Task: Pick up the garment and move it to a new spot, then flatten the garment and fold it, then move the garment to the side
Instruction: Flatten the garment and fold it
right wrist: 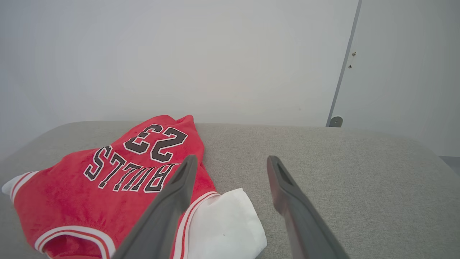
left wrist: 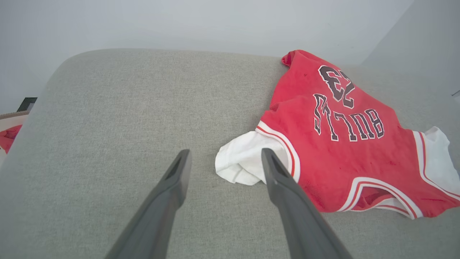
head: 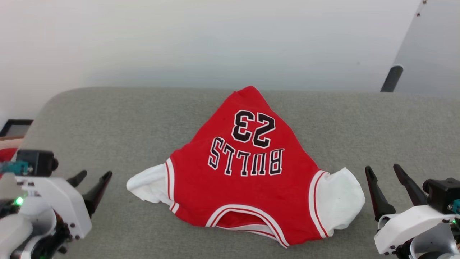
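Observation:
The garment (head: pixel 248 172) is a red jersey with white sleeves and black "BULLS 23" lettering, lying face up on the grey cushion, its collar toward me and its far end bunched into a point. My left gripper (head: pixel 94 177) hovers open to the left of the jersey's left white sleeve (head: pixel 149 185), apart from it. My right gripper (head: pixel 385 171) stands open just right of the other white sleeve (head: pixel 341 199). In the left wrist view the garment (left wrist: pixel 341 144) lies beyond and right of my open left gripper (left wrist: pixel 223 154). The right wrist view has the garment (right wrist: pixel 107 187) to the left of my right gripper (right wrist: pixel 231 161).
The grey cushion (head: pixel 107 122) spreads wide on both sides of the jersey and ends at a pale wall behind. A pale basket with a red cloth (left wrist: pixel 9 136) sits off the cushion's left edge. A dark post (head: pixel 391 78) stands at the back right.

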